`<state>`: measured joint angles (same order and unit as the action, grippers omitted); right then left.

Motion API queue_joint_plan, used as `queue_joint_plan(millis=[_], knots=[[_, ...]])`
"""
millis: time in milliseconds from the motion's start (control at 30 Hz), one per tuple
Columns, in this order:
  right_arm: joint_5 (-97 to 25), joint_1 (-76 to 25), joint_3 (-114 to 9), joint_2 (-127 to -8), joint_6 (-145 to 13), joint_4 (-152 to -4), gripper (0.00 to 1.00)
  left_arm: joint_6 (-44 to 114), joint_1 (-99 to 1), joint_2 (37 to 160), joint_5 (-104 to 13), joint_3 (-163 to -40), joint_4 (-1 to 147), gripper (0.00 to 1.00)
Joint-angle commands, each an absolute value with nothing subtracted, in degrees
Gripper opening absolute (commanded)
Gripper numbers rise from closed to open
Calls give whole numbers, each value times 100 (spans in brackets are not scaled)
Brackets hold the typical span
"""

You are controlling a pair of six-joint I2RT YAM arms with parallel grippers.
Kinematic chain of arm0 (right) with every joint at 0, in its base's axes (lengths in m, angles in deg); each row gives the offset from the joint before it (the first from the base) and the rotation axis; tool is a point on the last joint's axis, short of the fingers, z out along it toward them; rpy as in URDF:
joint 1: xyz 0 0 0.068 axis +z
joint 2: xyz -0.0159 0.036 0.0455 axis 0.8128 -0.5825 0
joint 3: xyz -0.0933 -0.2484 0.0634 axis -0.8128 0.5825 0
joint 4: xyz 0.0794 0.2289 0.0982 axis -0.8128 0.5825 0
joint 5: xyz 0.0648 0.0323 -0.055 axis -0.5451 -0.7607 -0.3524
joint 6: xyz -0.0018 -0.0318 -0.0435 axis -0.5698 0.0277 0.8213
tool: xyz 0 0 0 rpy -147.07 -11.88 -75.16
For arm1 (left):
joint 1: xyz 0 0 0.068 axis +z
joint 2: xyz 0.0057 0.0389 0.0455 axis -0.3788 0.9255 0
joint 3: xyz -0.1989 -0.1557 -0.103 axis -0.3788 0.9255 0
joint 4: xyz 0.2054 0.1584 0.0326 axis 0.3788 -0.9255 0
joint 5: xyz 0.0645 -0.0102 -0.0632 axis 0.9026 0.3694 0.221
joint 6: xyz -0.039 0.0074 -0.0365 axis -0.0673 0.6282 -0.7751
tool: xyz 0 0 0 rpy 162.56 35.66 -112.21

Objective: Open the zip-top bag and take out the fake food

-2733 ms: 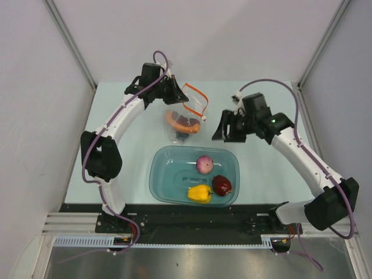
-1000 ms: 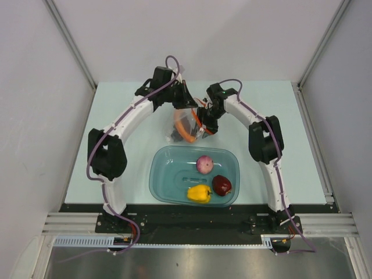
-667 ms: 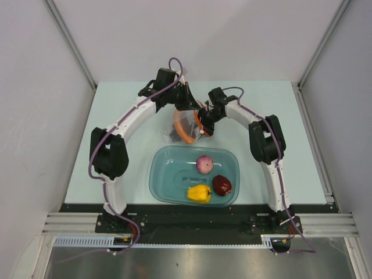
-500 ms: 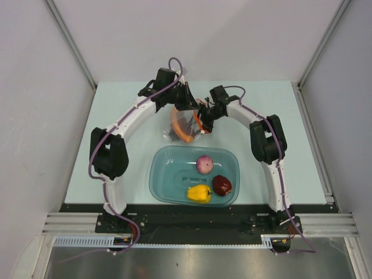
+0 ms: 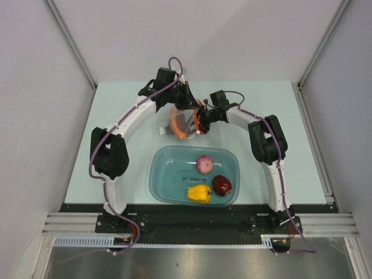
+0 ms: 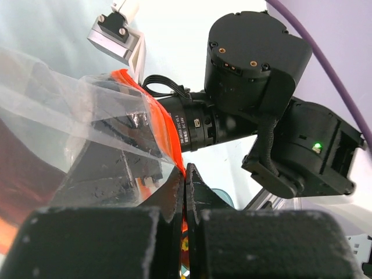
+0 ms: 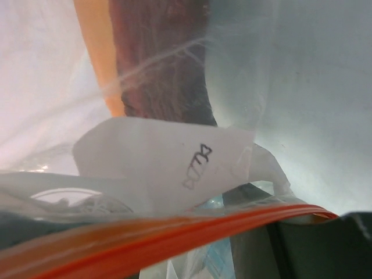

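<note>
Both arms bend inward over the far middle of the table (image 5: 116, 110), and their wrists meet at the bag (image 5: 181, 123), which hangs just beyond the tub (image 5: 160, 180). There is one clear bag and one teal tub. Three toy foods lie in the tub: an onion (image 5: 204, 164), an apple (image 5: 221, 185) and a pepper (image 5: 199, 193). One orange slice (image 5: 176, 128) shows inside the bag. The left gripper (image 6: 184, 185) has its fingers pressed together, pinching the bag's orange-red zip strip (image 6: 152, 121). The right gripper (image 5: 201, 120) is at the bag's mouth, with plastic pressed against its camera. Its fingers are apart, not clamped.
</note>
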<state>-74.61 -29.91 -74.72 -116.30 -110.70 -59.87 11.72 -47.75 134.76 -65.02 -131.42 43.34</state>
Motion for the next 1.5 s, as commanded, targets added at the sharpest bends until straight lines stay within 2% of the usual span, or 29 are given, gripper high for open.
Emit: queue_joint_plan(millis=[0, 67, 167, 333, 400, 433, 533, 567, 667, 800, 1167, 1467], knots=[[-7610, -2950, -7286, -11389, -11634, -6796, 57, 1073, -4845, 13361, -6681, -13503, 4532, 0], [-7488, -2968, -7154, -11390, -11678, -6726, 61, 1099, -4845, 13352, -6681, -13503, 4523, 0], [-7574, -2959, -7048, -11460, -11836, -6979, 62, 1134, -4845, 13343, -6672, -13494, 4488, 0], [-7584, -2959, -6890, -11399, -12389, -7805, 51, 1161, -4853, 13317, -6672, -13485, 4452, 0], [-7549, -2976, -6820, -11355, -12653, -8218, 43, 1187, -4845, 13326, -6672, -13477, 4444, 0], [-7548, -2985, -6802, -11337, -12715, -8368, 35, 1187, -4845, 13308, -6672, -13468, 4452, 0], [-7487, -3020, -6802, -11276, -12751, -8413, 24, 1214, -4836, 13308, -6672, -13459, 4426, 0], [-7452, -3029, -6802, -11223, -12734, -8387, 14, 1222, -4845, 13300, -6663, -13468, 4426, 0], [-7390, -3099, -6784, -11100, -12663, -8325, 0, 1249, -4836, 13291, -6654, -13459, 4409, 0], [-7294, -3214, -6907, -10872, -12357, -7896, 0, 1354, -4845, 13264, -6611, -13389, 4373, 0], [-6880, -3389, -7197, -10133, -10555, -5374, 0, 1503, -4651, 13343, -6610, -13362, 4374, 0], [-7047, -3715, -7452, -9826, -9553, -4231, 0, 1793, -4555, 13387, -6532, -13336, 4128, 0]])
